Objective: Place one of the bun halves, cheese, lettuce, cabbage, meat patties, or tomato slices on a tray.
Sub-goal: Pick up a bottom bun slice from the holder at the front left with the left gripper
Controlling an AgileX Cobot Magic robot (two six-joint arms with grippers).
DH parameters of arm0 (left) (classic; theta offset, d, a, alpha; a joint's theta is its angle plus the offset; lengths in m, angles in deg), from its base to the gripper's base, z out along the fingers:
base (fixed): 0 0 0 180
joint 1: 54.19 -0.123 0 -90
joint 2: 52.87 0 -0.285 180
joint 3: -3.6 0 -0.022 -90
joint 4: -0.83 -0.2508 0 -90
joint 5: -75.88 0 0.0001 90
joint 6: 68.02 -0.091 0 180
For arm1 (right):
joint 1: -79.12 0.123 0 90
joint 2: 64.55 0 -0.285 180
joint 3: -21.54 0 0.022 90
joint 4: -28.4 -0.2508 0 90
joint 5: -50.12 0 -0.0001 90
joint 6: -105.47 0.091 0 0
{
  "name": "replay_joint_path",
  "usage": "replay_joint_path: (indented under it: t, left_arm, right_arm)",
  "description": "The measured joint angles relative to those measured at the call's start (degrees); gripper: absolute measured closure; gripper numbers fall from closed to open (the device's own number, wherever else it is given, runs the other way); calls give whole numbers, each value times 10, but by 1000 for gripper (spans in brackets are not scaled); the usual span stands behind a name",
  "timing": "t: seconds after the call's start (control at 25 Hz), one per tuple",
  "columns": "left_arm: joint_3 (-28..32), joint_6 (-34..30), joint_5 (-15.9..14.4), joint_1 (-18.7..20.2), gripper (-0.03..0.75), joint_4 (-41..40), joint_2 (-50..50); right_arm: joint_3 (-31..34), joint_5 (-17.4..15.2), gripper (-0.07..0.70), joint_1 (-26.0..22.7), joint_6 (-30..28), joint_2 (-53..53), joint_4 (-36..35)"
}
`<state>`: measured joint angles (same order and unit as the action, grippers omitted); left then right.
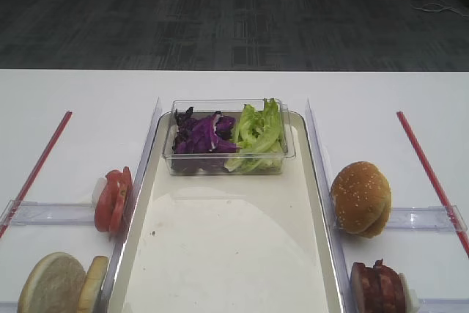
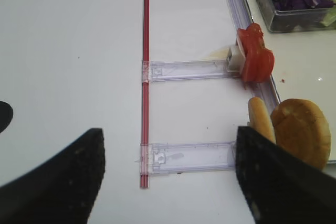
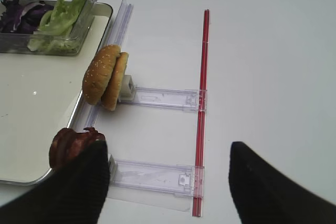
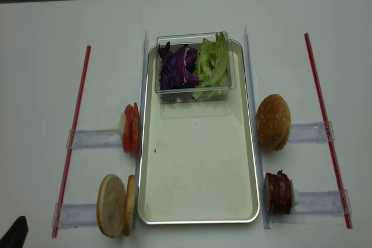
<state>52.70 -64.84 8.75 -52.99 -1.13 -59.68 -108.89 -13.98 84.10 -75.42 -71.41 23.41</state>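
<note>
The tray point(image 4: 197, 166) lies lengthwise in the middle with its cream bottom bare. At its far end a clear box holds purple cabbage point(image 1: 201, 135) and green lettuce point(image 1: 258, 133). Left of the tray, tomato slices point(image 2: 255, 56) and two bun halves point(image 2: 294, 129) stand on edge. Meat patties point(image 3: 71, 145) stand on edge at its right. No cheese is in view. My left gripper point(image 2: 168, 140) hangs open over the table, left of the bun halves. My right gripper point(image 3: 168, 150) is open too, just right of the patties. Neither holds anything.
A sesame-seeded bun point(image 1: 360, 197) stands on edge right of the tray. Clear plastic rails point(image 2: 189, 156) hold the food, running out to a red strip point(image 2: 145, 51) on the left and another red strip point(image 3: 202, 77) on the right. A black tip point(image 4: 16, 233) shows at the near left corner.
</note>
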Motion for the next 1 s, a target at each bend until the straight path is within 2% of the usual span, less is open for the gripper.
replay_joint_path:
  t: [0.64,0.72,0.88,1.0]
  left_arm:
    - [-1,-1,-1,0,193,24,0]
    - [-10,-1,-8,0,193,25,0]
    - [-17,9,-50,0,193,25,0]
    - [-21,10,-58,0,193,25,-6]
  right_arm:
    - [0,0,140,0,0,0,0]
    - [0,0,140,0,0,0,0]
    - [0,0,140,0,0,0,0]
    - [0,0,140,0,0,0,0]
